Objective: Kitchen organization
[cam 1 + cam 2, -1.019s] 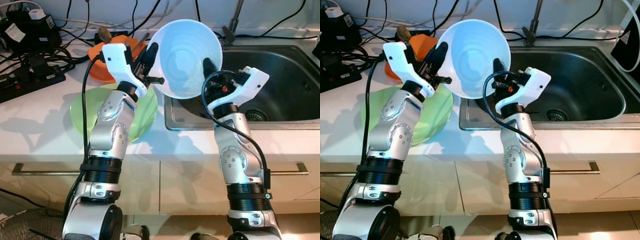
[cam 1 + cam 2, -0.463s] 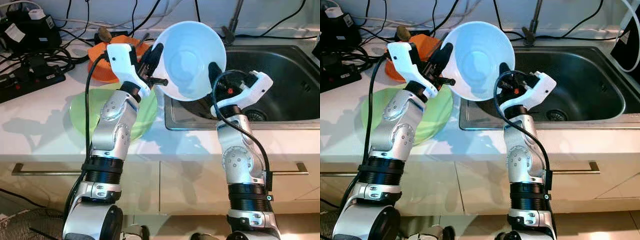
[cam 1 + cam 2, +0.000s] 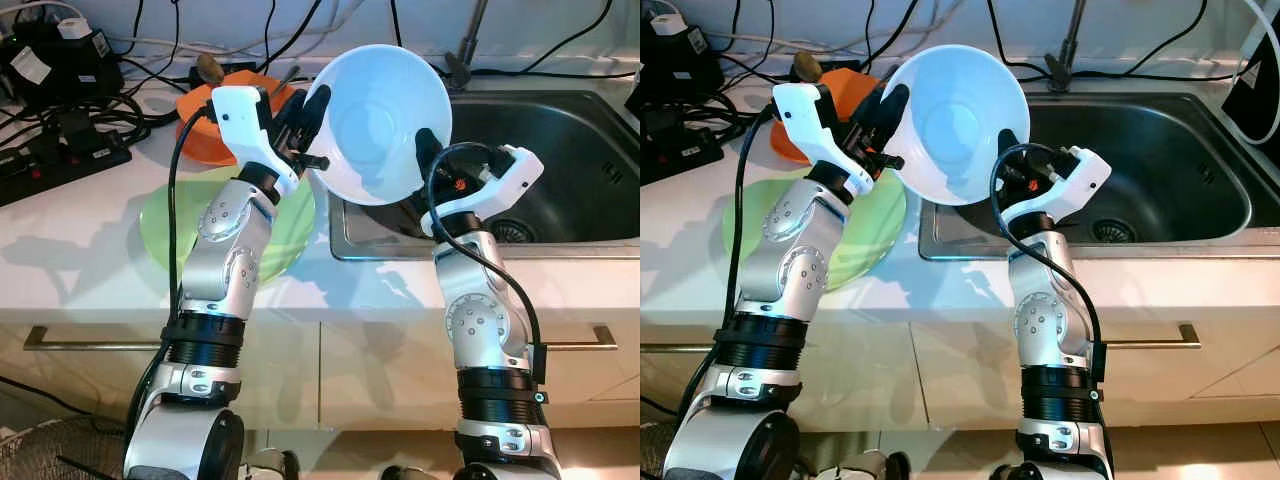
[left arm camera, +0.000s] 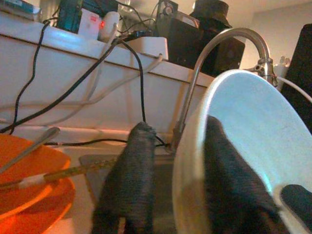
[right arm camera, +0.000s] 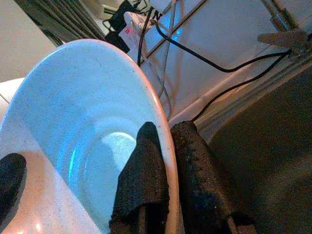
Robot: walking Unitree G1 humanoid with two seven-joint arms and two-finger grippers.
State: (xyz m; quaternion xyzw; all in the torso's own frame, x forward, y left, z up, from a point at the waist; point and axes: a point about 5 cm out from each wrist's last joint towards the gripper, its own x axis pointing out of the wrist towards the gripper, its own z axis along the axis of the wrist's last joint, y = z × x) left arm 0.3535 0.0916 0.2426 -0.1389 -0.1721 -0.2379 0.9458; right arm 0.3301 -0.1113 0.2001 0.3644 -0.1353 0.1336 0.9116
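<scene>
Pale blue and glossy, a large bowl (image 3: pixel 378 122) is held in the air between both sets of jaws, tilted so that its opening faces the head camera. The left gripper (image 3: pixel 303 122) is open around the bowl's rim on the robot's left side: in the left wrist view one finger (image 4: pixel 229 185) lies inside the bowl and the other stands clear of the outer wall. The right gripper (image 3: pixel 424 155) is clamped on the lower rim on the robot's right side; in the right wrist view one finger (image 5: pixel 144 183) is pressed to the inner surface and the other sits just outside the rim. The bowl is carried above the left side of a steel sink (image 3: pixel 560 140), over the edge where the sink meets the white tabletop (image 3: pixel 80 230).

Beside the left jaws, behind the left arm, a light green plate (image 3: pixel 165 225) lies flat on the tabletop. Beyond the left jaws, towards the wall, an orange dish (image 3: pixel 195 125) is set down, with utensils resting in it as seen in the left wrist view. Black cables and a power strip (image 3: pixel 55 160) lie further to the robot's left. A curved tap (image 4: pixel 214 53) rises behind the bowl. Below the tabletop, cabinet drawers with metal handles (image 3: pixel 590 345) are seen.
</scene>
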